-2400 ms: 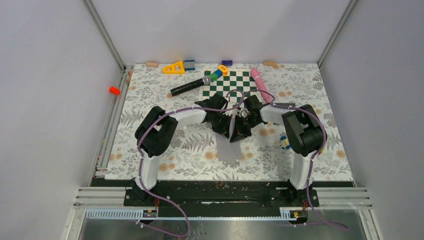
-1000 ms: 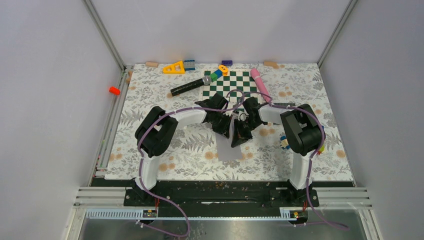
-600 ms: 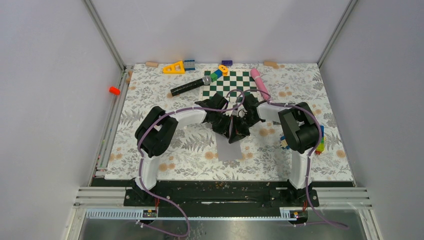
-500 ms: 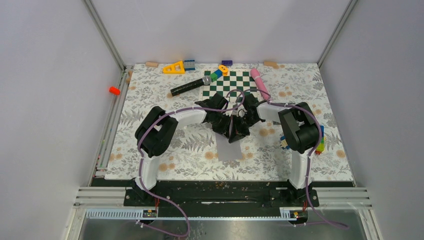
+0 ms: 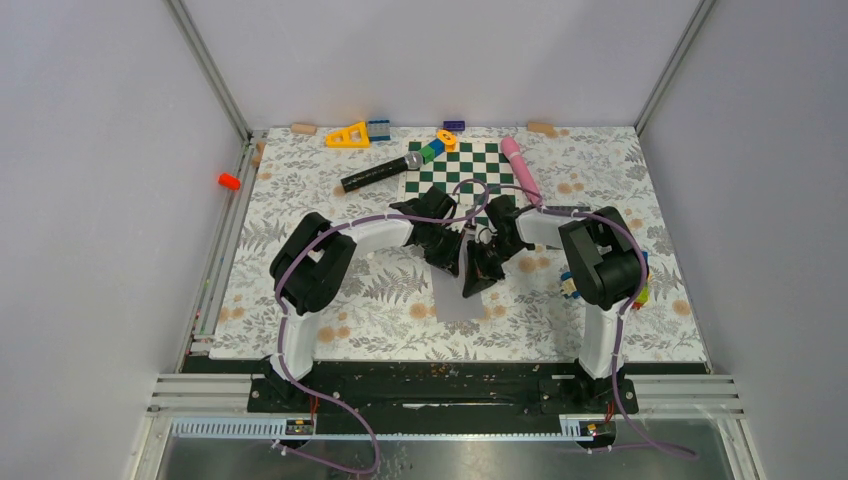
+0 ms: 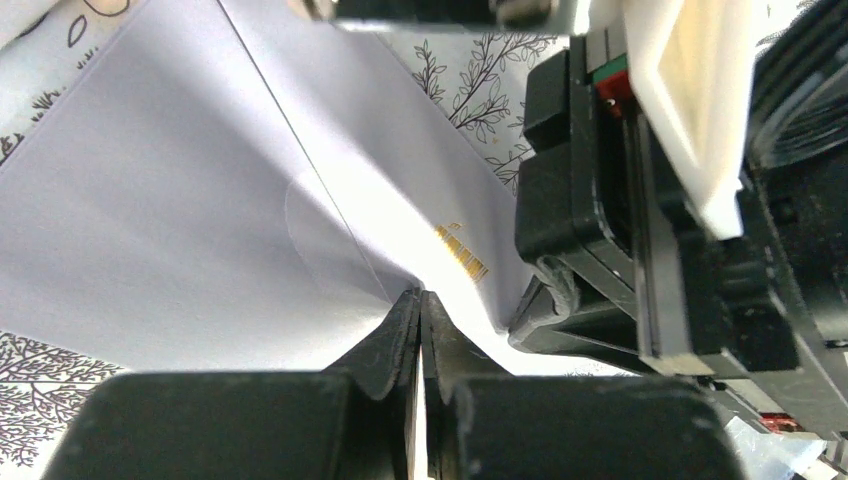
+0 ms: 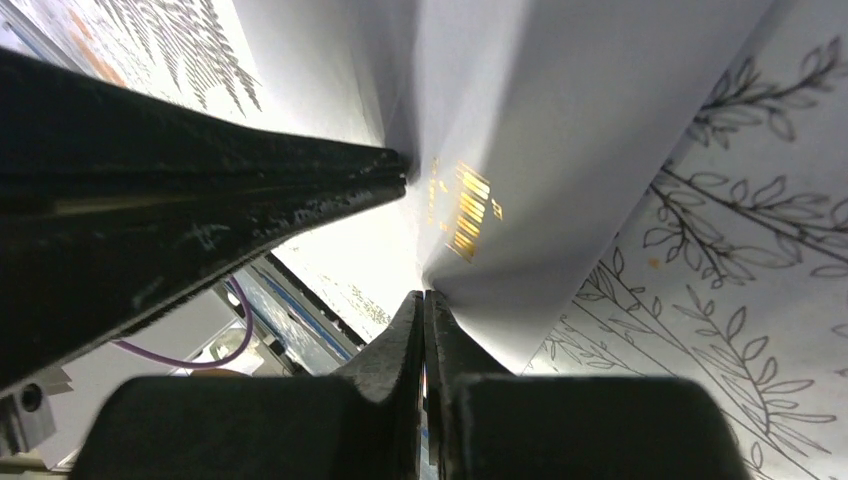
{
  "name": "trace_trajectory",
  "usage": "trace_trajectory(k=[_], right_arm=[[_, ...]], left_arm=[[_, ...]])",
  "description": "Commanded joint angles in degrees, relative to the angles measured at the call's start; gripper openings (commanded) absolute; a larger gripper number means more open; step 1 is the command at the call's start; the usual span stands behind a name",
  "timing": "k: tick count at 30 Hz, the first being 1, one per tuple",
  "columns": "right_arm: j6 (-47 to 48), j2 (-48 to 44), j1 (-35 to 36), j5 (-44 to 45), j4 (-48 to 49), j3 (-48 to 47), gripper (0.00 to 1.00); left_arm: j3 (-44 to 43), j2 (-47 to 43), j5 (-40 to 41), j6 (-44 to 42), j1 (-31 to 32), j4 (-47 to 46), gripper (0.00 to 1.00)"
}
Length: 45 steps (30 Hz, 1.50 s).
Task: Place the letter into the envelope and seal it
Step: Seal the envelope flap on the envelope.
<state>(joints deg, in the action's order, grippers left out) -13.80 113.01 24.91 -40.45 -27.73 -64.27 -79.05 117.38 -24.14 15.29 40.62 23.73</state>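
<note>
Grey, smooth, creased paper envelope (image 6: 180,200) is pinched tight by left hand (image 6: 420,298) and pressed by right hand (image 7: 424,298).

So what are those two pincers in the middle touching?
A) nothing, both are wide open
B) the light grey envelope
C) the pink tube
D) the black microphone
B: in the wrist views the left pincer is shut on, and the right pincer presses on, the paper of the light grey envelope, while the microphone and pink tube lie apart at the back.
</note>
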Motion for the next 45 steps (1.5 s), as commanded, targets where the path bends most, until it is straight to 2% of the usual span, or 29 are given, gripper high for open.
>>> trace_trajectory(k=[1, 11, 25, 45], right_arm=[[4.5, -1.3, -0.1, 3.4, -5.0, 1.7, 0.00], [1.1, 1.1, -1.0, 2.8, -1.7, -1.3, 0.00], [-4.4, 2.8, -2.1, 7.8, 4.2, -6.2, 0.00], [-12.4, 3.2, -2.3, 13.5, 4.3, -8.0, 0.00]], left_arm=[[0.7, 1.2, 3.6, -0.9, 0.9, 2.2, 0.00], [0.5, 1.0, 3.3, -1.3, 1.1, 2.2, 0.00], [0.7, 0.0, 3.3, -1.8, 1.7, 2.1, 0.00], [1.2, -0.2, 3.5, -1.9, 2.0, 1.9, 0.00]])
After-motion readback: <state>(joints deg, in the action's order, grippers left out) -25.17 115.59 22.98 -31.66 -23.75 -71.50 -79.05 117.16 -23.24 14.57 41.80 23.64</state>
